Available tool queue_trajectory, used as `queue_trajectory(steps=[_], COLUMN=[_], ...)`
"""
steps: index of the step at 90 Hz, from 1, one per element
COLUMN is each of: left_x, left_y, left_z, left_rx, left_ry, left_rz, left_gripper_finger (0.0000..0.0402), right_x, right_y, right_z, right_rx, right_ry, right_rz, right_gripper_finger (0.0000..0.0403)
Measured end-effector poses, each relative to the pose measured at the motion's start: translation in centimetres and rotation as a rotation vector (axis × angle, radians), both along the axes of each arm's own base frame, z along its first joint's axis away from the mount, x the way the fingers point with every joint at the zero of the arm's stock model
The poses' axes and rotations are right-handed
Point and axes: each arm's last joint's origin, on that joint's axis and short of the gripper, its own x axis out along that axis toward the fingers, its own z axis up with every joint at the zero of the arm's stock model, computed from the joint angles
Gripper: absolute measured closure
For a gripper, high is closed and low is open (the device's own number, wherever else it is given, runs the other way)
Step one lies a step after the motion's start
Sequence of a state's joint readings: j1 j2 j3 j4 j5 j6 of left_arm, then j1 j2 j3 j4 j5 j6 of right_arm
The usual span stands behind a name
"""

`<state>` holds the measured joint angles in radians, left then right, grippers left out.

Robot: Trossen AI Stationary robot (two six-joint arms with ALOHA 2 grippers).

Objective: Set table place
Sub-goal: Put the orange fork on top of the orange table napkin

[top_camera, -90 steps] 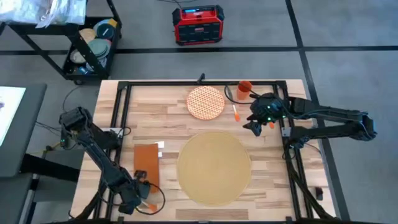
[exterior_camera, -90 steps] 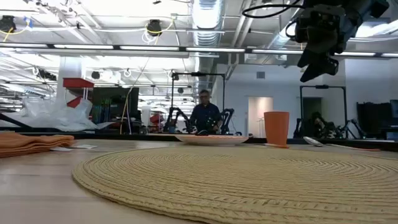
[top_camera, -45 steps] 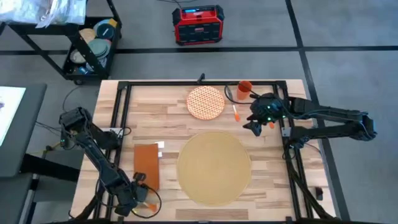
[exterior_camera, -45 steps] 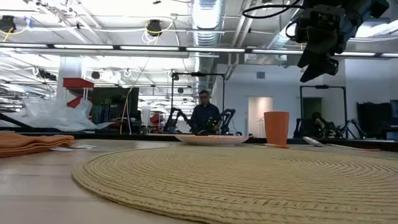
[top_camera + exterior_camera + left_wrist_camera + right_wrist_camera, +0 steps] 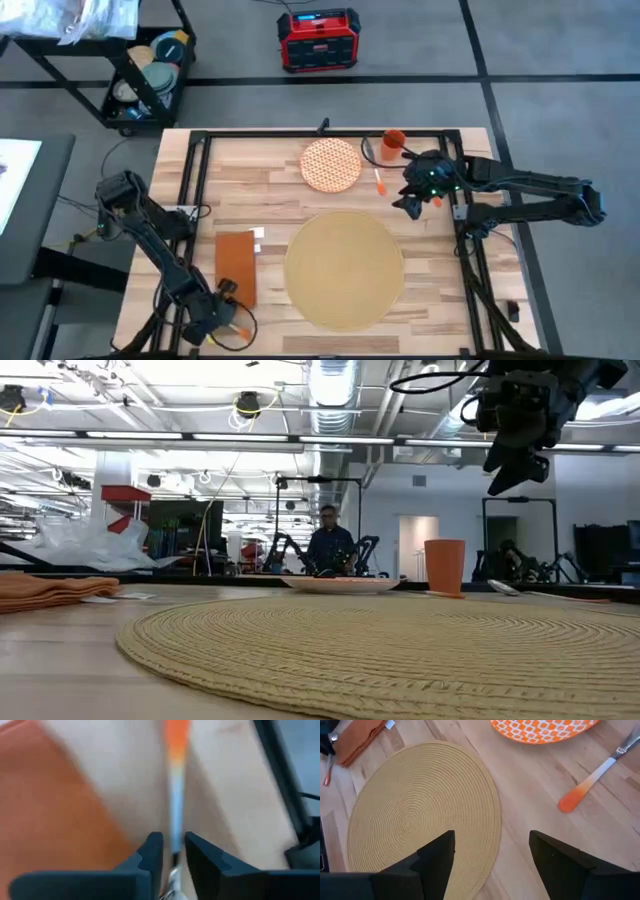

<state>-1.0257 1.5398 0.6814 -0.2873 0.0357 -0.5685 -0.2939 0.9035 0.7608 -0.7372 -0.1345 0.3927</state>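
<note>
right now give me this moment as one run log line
left gripper: partly open around utensil beside napkin | right gripper: open, above table near plate | placemat: bare

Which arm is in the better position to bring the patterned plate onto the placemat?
Right. The right gripper hangs open near the plate; the left gripper is low by the napkin, partly open around a utensil.

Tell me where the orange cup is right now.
In the high view the orange cup stands near the table's far edge on the right side, just right of the patterned plate and behind the right gripper.
</note>
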Motion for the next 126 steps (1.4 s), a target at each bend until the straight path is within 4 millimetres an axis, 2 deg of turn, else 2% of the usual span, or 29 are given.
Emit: queue_trajectory(steps=[8, 34, 49, 61, 69, 86, 101, 110, 126], left_x=[0.0, 0.3, 1.6, 1.8, 1.6, 1.7, 4.1, 5.5, 6.1], left_y=[-0.1, -0.2, -1.8, -1.9, -0.9, 2.2, 4.3, 6.0, 8.4], left_z=[0.0, 0.4, 3.2, 5.5, 6.0, 4.6, 4.2, 4.2, 4.2], left_rx=[-0.009, -0.023, -0.063, 0.072, 0.188, 0.299, 0.286, 0.293, 0.315], left_ry=[-0.003, 0.046, -0.001, -0.04, -0.002, 0.088, 0.01, 0.012, 0.09], left_rz=[-0.002, 0.086, 0.041, -0.193, -0.387, -0.667, -0.766, -0.76, -0.837], left_gripper_finger=[0.0394, 0.04, 0.0401, 0.0401, 0.0401, 0.0401, 0.0401, 0.0401, 0.0401], right_x=[-0.1, -0.3, -0.3, -0.4, -0.5, -0.5, -0.5, -0.6, -0.6], right_y=[0.0, -0.1, -0.3, -0.6, -0.7, -0.8, -0.8, -0.8, -0.7], right_z=[-0.1, -0.2, -0.2, -0.2, -0.2, -0.2, -0.2, -0.3, -0.3], right_rx=[0.003, 0.005, 0.002, -0.014, -0.017, -0.016, -0.015, -0.011, -0.009], right_ry=[0.01, 0.029, 0.029, 0.032, 0.032, 0.032, 0.036, 0.046, 0.052], right_rz=[0.0, -0.005, -0.018, -0.017, -0.025, -0.032, -0.031, -0.03, -0.03], right_gripper_finger=[0.0158, 0.0158, 0.0158, 0.0158, 0.0158, 0.0158, 0.0158, 0.0158, 0.0158])
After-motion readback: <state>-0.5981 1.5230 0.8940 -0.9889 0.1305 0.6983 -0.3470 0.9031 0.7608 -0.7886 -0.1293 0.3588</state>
